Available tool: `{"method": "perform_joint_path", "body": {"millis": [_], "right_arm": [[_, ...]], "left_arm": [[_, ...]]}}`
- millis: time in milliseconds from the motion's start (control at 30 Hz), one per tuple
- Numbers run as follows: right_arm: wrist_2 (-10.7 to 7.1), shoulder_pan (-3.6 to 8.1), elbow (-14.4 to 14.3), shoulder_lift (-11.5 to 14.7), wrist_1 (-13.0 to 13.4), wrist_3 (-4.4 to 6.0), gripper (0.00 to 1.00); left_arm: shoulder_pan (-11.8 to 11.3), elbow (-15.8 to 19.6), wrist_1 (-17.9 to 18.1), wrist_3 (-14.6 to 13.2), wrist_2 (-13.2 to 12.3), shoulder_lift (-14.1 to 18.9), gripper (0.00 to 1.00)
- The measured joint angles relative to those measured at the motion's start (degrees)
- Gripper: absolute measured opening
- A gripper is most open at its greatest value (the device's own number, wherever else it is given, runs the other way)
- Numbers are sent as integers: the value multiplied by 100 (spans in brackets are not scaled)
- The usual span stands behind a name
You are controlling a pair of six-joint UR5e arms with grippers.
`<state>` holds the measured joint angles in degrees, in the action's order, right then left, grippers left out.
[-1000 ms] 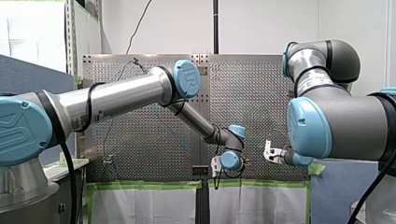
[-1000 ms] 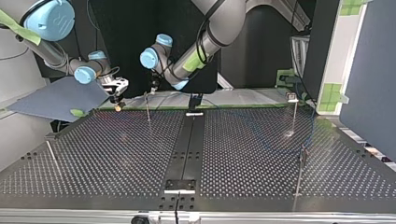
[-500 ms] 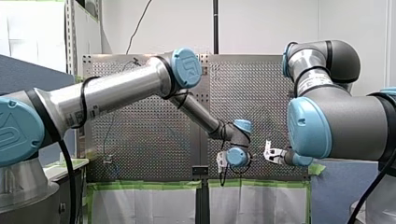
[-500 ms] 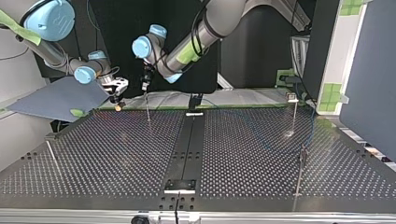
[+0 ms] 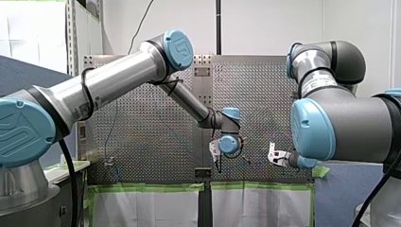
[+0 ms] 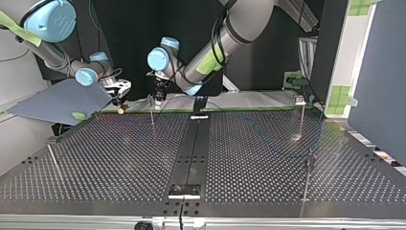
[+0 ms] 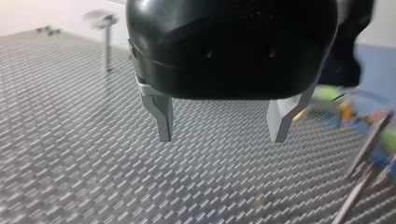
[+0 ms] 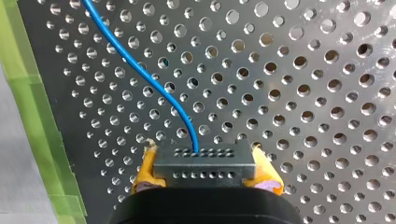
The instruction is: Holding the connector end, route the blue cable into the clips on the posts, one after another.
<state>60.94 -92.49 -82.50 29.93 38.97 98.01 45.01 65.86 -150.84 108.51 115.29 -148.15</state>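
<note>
My right gripper (image 8: pixel 204 184) has its yellow pads (image 8: pixel 145 170) shut on a grey connector (image 8: pixel 204 162). A thin blue cable (image 8: pixel 140 70) leaves the connector and curves away over the perforated plate. In the top view this gripper (image 6: pixel 119 101) hangs at the far left edge of the table. My left gripper (image 7: pixel 222 135) is black with metal fingers (image 7: pixel 162 116), which are open with nothing between them, above the plate. In the top view it (image 6: pixel 158 92) hovers just beside a thin post (image 6: pixel 151 109). In the front view it (image 5: pixel 215 155) is left of my right gripper (image 5: pixel 273 157).
More thin posts stand on the table: one at the far right (image 6: pixel 301 115), one nearer on the right (image 6: pixel 309 175), one leaning at the left (image 6: pixel 51 153). Green tape (image 8: pixel 32 116) lines the plate's edge. A grey-blue board (image 6: pixel 57 100) lies past the left corner.
My left arm's elbow has risen. Its gripper swung toward my right gripper, then back, and now sits higher and further left in the front view. My right arm has not moved.
</note>
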Motion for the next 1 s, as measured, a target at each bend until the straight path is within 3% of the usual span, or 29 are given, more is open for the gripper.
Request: {"method": "perform_joint_path", "body": {"millis": [200, 800, 1000], "right_arm": [[-10, -11, 0, -1, -3, 1, 0], [-47, -41, 0, -13, -55, 0, 0], [-47, -44, 0, -15, -55, -1, 0]], "left_arm": [[-188, 288, 227, -7, 38, 287, 100], [-175, 1294, 387, -217, 58, 1295, 100], [-169, 1644, 383, -431, 58, 1644, 100]]}}
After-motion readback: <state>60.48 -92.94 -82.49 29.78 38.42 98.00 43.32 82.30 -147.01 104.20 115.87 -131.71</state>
